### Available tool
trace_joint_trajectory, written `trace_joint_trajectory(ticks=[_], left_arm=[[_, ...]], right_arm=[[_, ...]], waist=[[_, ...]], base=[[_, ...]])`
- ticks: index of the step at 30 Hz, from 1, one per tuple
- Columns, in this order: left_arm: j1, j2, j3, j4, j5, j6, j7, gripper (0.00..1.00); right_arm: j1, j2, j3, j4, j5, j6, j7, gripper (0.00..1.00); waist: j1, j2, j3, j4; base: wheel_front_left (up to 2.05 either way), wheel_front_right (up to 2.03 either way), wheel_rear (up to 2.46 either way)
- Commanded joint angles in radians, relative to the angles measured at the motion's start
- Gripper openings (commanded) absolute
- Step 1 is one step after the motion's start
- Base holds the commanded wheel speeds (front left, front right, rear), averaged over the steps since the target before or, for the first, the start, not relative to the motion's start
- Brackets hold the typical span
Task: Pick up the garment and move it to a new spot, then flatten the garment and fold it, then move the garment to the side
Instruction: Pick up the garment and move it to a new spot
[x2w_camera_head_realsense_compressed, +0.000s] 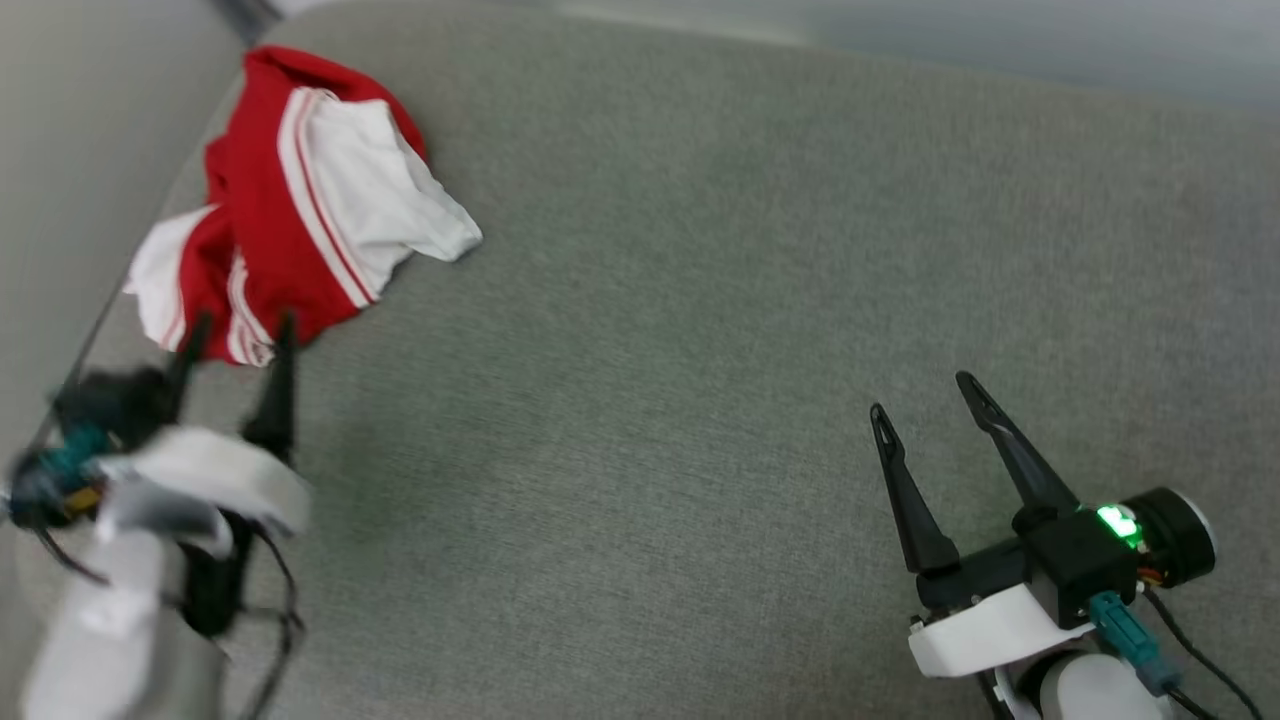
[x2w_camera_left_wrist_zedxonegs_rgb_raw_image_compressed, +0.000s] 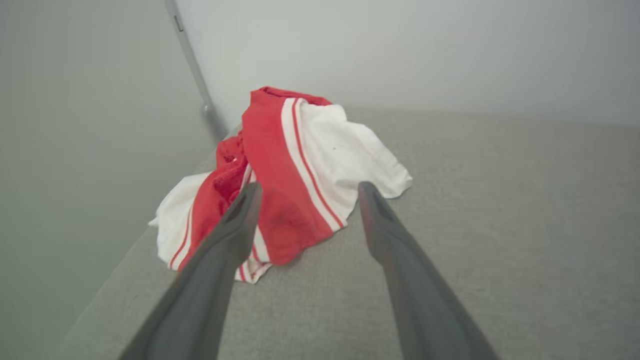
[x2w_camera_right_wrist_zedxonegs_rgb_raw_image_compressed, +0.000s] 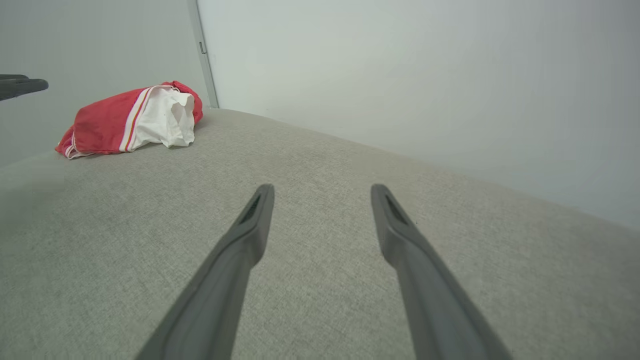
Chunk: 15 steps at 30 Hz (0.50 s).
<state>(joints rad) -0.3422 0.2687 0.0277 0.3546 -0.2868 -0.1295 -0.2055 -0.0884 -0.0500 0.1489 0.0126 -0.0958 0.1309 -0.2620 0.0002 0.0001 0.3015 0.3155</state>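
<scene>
Left gripper (x2w_camera_head_realsense_compressed: 246, 322) was blurred in head view, its arm cut by the bottom edge. Garment (x2w_camera_head_realsense_compressed: 300, 200) was bunched, and folds hid most of it. Left finger (x2w_camera_left_wrist_zedxonegs_rgb_raw_image_compressed: 235, 225) covered its near hem. Right wrist view's left edge clipped a dark tip (x2w_camera_right_wrist_zedxonegs_rgb_raw_image_compressed: 22, 86).

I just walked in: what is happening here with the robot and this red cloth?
The robot seems about to pick up a crumpled red and white garment lying at the far left corner of a grey fabric surface. Its left gripper is open, fingers at the garment's near edge, gripping nothing yet. The right gripper, also open, hovers apart over bare fabric.
</scene>
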Motion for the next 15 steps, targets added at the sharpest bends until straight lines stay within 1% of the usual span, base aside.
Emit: trace_joint_trajectory(ticks=[1,2,4,6,7,11,15], left_arm=[[-0.066,0.040,-0.010,0.031,-0.027,-0.001,0.032,1.00],[-0.110,0.083,-0.022,0.065,-0.046,-0.001,0.069,1.00],[-0.184,0.163,-0.076,0.120,-0.100,-0.001,0.146,1.00],[-0.260,0.253,-0.129,0.159,-0.131,0.000,0.203,1.00],[-0.285,0.286,-0.155,0.181,-0.159,0.000,0.239,1.00],[-0.377,0.385,-0.245,0.238,-0.280,0.000,0.397,1.00],[-0.425,0.469,-0.344,0.228,-0.447,0.000,0.543,1.00]], right_arm=[[-0.027,0.000,-0.003,-0.016,-0.009,0.000,0.002,1.00],[-0.030,-0.001,-0.003,-0.028,-0.016,0.000,0.005,1.00],[-0.039,-0.001,-0.009,-0.049,-0.030,0.000,0.010,1.00],[-0.046,0.000,-0.014,-0.069,-0.037,0.000,0.014,1.00],[-0.048,0.000,-0.013,-0.079,-0.040,0.000,0.015,1.00],[-0.055,0.000,-0.008,-0.102,-0.050,0.000,0.024,1.00],[-0.052,0.000,-0.007,-0.112,-0.049,0.000,0.024,1.00]], waist=[[-0.0002,-0.0001,0.103,-0.051],[-0.0002,-0.0001,0.125,-0.060],[-0.0002,-0.0001,0.161,-0.075],[-0.0002,-0.0001,0.191,-0.085],[-0.0002,-0.0001,0.205,-0.091],[-0.0002,-0.0001,0.250,-0.112],[-0.0002,-0.0001,0.286,-0.134]], base=[[0.00,0.00,0.00],[0.00,0.00,0.00],[0.00,0.00,0.00],[0.00,0.00,0.00],[0.00,0.00,0.00],[0.00,0.00,0.00],[0.00,0.00,0.00]])
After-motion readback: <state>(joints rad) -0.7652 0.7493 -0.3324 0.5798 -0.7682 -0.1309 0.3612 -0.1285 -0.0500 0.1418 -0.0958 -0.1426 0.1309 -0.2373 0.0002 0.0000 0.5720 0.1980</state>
